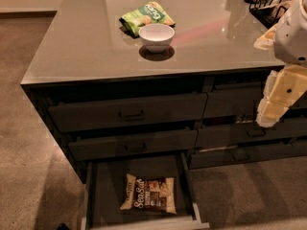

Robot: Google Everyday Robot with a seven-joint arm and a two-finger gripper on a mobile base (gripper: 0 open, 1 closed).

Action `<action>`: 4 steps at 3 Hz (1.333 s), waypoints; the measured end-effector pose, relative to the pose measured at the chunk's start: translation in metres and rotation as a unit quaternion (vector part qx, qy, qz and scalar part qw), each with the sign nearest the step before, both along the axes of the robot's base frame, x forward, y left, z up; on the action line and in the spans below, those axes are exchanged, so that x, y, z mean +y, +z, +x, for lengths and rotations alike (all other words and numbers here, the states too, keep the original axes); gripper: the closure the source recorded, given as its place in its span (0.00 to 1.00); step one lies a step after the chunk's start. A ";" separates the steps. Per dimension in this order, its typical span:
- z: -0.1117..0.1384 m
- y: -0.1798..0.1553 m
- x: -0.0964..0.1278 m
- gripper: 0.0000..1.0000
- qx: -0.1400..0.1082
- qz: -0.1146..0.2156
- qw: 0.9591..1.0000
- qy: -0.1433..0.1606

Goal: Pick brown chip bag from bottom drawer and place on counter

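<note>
The brown chip bag (148,194) lies flat inside the open bottom drawer (103,186), near its front, with white script lettering facing up. The counter (86,37) is the glossy grey-beige top of the dark cabinet island above it. My gripper (274,104) hangs at the right edge of the view, in front of the right-hand drawers, well above and to the right of the bag. It holds nothing that I can see.
A white bowl (156,36) and a green snack bag (146,16) sit on the counter's middle. A dark wire rack (268,4) stands at the back right corner. Closed drawers with bar handles (131,114) are above the open one. Concrete floor surrounds the island.
</note>
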State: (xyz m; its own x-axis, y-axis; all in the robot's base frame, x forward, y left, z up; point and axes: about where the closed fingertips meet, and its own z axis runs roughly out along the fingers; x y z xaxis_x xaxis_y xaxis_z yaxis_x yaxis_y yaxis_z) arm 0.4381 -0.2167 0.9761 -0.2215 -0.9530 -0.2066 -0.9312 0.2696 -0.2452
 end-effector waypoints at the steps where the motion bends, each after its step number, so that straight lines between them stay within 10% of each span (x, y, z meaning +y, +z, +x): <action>1: 0.000 0.000 0.000 0.00 0.000 0.000 1.000 0.000; 3: 0.002 -0.124 0.002 0.00 0.053 0.033 0.998 0.010; 4: 0.005 -0.125 0.005 0.00 0.048 0.030 0.998 0.011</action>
